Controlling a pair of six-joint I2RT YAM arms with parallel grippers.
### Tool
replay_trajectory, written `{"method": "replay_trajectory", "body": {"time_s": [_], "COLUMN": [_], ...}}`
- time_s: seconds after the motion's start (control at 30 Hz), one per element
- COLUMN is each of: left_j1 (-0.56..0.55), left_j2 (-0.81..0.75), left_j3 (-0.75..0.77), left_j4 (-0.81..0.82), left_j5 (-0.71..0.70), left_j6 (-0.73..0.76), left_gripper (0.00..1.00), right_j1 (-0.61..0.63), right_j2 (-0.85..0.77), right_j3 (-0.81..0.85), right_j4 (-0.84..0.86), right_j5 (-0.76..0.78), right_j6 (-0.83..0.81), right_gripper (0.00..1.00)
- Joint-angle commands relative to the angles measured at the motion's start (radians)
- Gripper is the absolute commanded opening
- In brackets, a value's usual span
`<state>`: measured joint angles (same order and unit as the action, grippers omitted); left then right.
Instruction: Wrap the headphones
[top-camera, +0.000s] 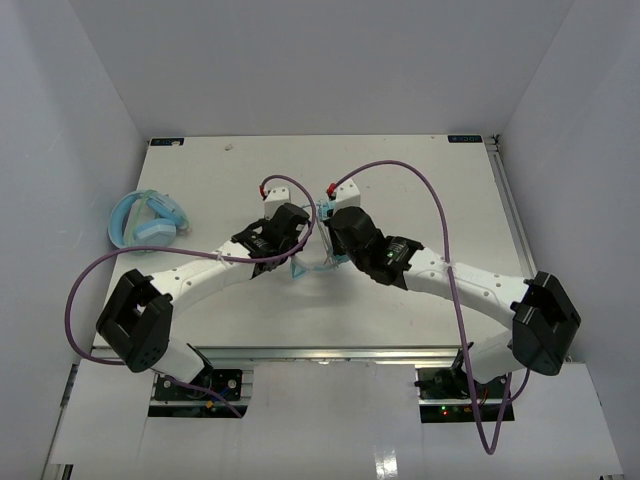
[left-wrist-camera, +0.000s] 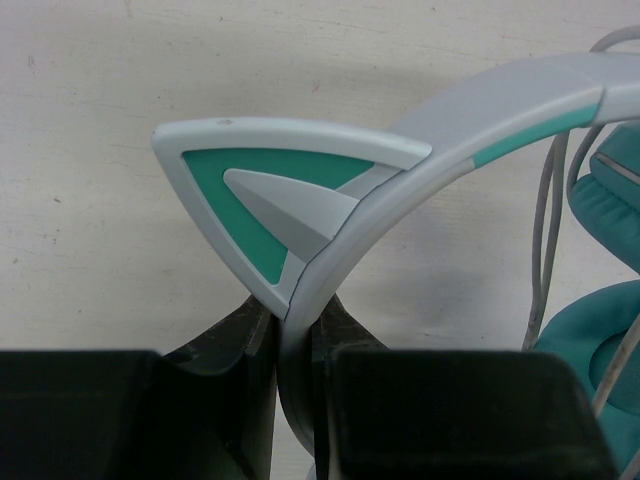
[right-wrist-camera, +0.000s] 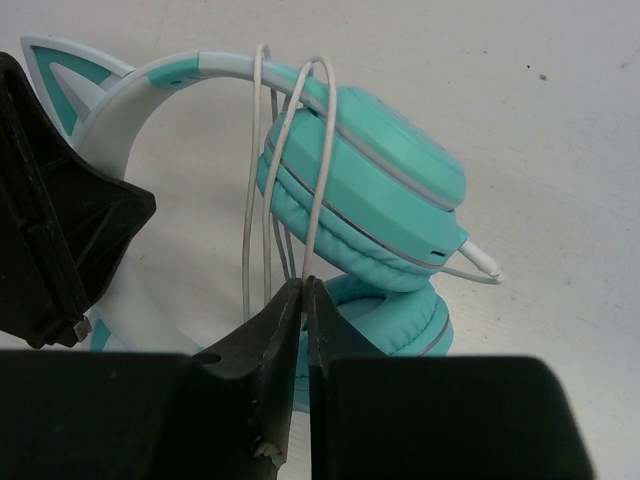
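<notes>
Left gripper (left-wrist-camera: 297, 325) clamped tight on the headband (left-wrist-camera: 480, 110)!
Headphones (top-camera: 301, 268) held up mid-table between both arms; right gripper (right-wrist-camera: 303, 292) pinches the white cable (right-wrist-camera: 322, 150) (looped over an ear cup (right-wrist-camera: 380, 180)).

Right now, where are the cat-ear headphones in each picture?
Top external: headphones near the centre, mostly hidden.
Left wrist: headband and cat ear fill the centre.
Right wrist: ear cups in the centre, cable looped over them.
Shared landmark: the left gripper pinching the headband.
</notes>
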<state>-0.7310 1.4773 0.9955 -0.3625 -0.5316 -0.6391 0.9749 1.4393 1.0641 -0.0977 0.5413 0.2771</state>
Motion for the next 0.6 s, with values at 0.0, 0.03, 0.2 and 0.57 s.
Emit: {"method": "replay_trajectory", "body": {"time_s": [0.0, 0.03, 0.2, 0.57], "left_j1": [0.025, 0.032, 0.064, 0.081], "left_j2": [-0.024, -0.018, 0.009, 0.102], "left_j3": [0.029, 0.031, 0.035, 0.087], "left_j4": [0.079, 0.082, 0.105, 0.096], "left_j5": [0.019, 0.025, 0.078, 0.105], "left_j6": [-0.019, -0.021, -0.022, -0.009], "left_gripper": [0.0, 0.0, 0.0, 0.0], "right_j1": [-0.012, -0.013, -0.015, -0.015], "right_j2": [0.038, 0.048, 0.077, 0.075], "right_j3": [0.003, 0.004, -0.005, -0.027], "right_j4": [0.047, 0.047, 0.059, 0.144], "right_j5": [0.023, 0.022, 0.003, -0.048], "right_j6": [-0.006, -0.007, -0.01, -0.057], "right_gripper": [0.09, 0.08, 0.08, 0.08]}}
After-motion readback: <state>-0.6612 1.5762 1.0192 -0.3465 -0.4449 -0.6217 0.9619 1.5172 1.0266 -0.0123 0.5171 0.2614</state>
